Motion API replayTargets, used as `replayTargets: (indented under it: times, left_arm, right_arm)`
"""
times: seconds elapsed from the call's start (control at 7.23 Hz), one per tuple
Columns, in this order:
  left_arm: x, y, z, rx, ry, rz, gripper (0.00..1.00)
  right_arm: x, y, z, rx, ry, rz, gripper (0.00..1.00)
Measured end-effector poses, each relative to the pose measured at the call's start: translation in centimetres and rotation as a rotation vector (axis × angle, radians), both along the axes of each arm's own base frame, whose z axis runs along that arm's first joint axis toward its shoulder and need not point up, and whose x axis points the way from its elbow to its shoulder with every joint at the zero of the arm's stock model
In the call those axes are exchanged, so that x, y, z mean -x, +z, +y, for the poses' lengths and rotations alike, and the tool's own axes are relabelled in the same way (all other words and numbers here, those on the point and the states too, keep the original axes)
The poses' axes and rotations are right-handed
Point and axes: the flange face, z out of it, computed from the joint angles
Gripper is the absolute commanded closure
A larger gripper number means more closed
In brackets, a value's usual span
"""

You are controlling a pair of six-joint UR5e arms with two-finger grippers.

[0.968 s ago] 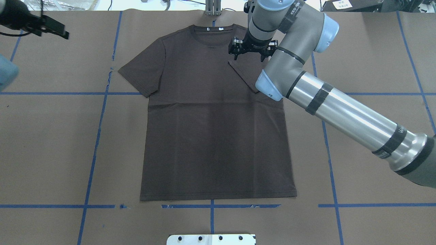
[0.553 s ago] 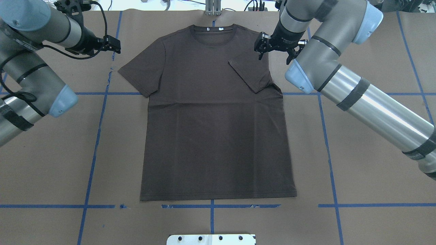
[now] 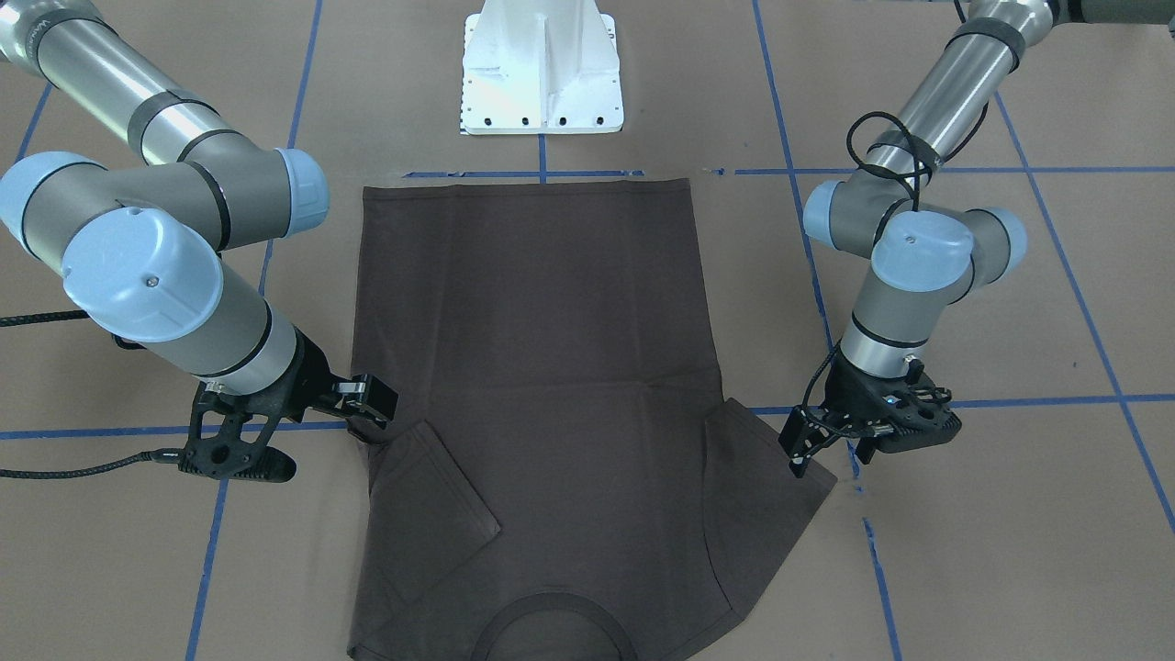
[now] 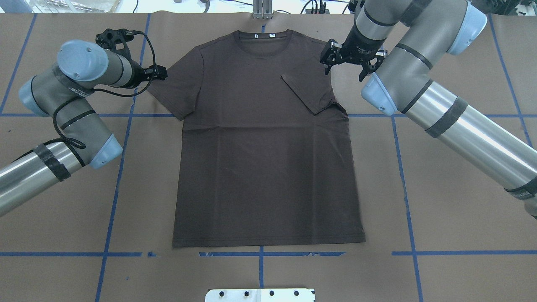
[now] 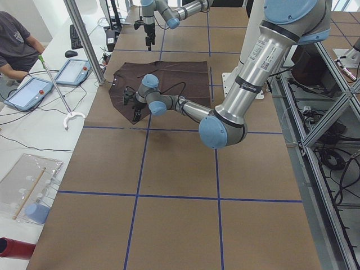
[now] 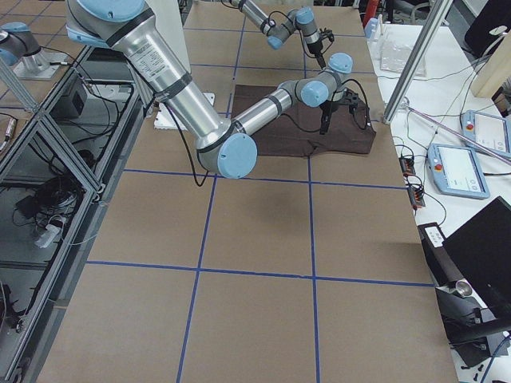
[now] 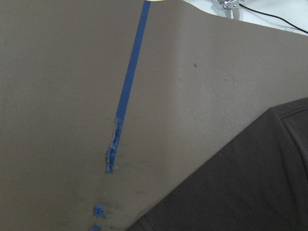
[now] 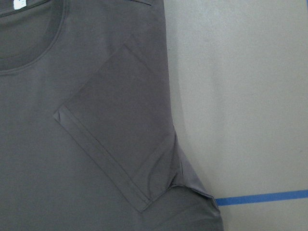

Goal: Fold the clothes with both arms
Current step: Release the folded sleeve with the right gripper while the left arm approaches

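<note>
The dark brown T-shirt (image 4: 264, 167) lies flat on the table, collar (image 4: 263, 40) at the far side. Its sleeve on my right (image 4: 308, 90) is folded inward over the chest and also shows in the right wrist view (image 8: 120, 120). The other sleeve (image 4: 176, 88) lies spread out. My left gripper (image 4: 162, 74) sits at that sleeve's outer edge, looks open, and holds nothing (image 3: 797, 454). My right gripper (image 4: 329, 63) hovers by the shirt's right shoulder edge, looks open and empty (image 3: 372, 408). No chest print shows.
The white base pedestal (image 3: 542, 73) stands at the near edge, behind the shirt's hem. Blue tape lines (image 4: 121, 138) cross the brown table cover. A metal fixture (image 4: 262, 10) sits at the far edge. A seated operator (image 5: 14, 39) and tablets are beyond the table.
My left arm has swung in from the far left corner to the spread sleeve. My right gripper has moved right, off the folded sleeve to the shoulder edge. The shirt has not moved.
</note>
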Motion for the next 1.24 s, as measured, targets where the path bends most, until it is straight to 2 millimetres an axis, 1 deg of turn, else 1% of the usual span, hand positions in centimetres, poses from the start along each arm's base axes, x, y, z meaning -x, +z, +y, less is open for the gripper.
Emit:
replayTargets:
  times: [0.14,0.41,0.55,1.24]
  left_arm:
    - [-0.7,0.8,0.0,0.000,-0.009,-0.009,0.02]
    - [-1.4,2.1,-0.5,-0.005,-0.023,-0.020,0.04]
    - [-1.5,2.5,-0.7,-0.010,-0.028,-0.022,0.06]
    - [-1.7,3.1,-0.7,-0.010,-0.026,-0.032,0.10]
  right_arm:
    - [0.1,-0.1,0.0,0.000,0.001,0.000,0.00]
    - [0.4,-0.3,0.1,-0.002,0.000,0.000,0.00]
    - [0.4,-0.3,0.1,-0.002,-0.001,0.000,0.00]
    - [0.6,-0.2,0.1,-0.001,-0.002,0.001,0.00]
